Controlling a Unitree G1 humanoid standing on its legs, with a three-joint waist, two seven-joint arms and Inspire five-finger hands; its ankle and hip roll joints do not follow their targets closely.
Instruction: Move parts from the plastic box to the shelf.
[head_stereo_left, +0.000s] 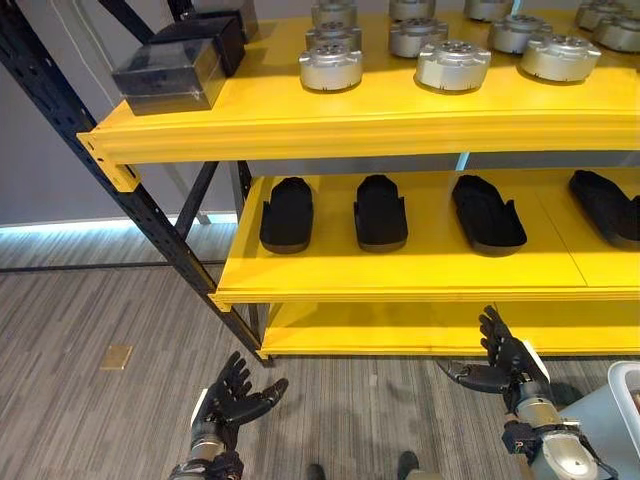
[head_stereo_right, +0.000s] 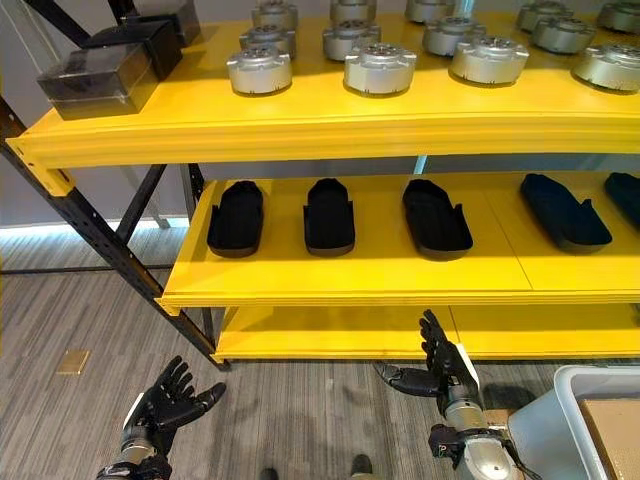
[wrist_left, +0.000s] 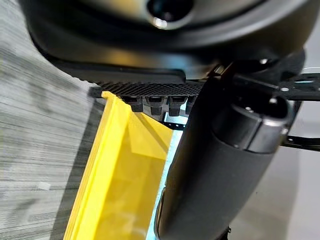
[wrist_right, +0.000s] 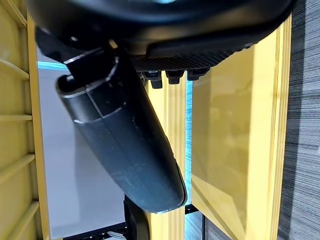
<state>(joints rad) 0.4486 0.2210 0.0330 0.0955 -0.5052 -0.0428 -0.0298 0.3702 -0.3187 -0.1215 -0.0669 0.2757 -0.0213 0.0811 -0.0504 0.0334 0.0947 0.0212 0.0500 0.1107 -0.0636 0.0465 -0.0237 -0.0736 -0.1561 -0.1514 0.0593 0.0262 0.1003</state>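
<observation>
Left eye view looks down on a yellow shelf unit (head_stereo_left: 400, 125) with black perforated uprights, standing on grey wood-grain floor (head_stereo_left: 90, 310). Its top shelf carries rows of silver round metal parts (head_stereo_left: 330, 66) and, at the robot's left end, three dark rectangular blocks (head_stereo_left: 168, 72) set one behind the other. The middle shelf (head_stereo_left: 400, 270) holds black elongated moulded parts (head_stereo_left: 287, 214) lying side by side, spaced apart, their long sides running front to back. A lower yellow shelf (head_stereo_left: 420, 330) sits just above the floor. Low in the view, the left hand (head_stereo_left: 232, 398) hovers over the floor in front of the rack's left corner, palm facing inward, fingers spread and relaxed, grasping nothing. The right hand (head_stereo_left: 505, 362) is raised in front of the lowest shelf edge, fingers straight and pointing up, thumb out to the side, also empty. At the robot's far right, the pale grey plastic box (head_stereo_right: 560, 420) shows by its corner beside the right arm, with something tan and flat inside; I cannot tell which parts it contains. Both wrist views show each hand's straight thumb against the yellow shelf edges, with no part in either hand. A small tan square plate (head_stereo_left: 116, 357) lies flat on the floor left of the rack.
</observation>
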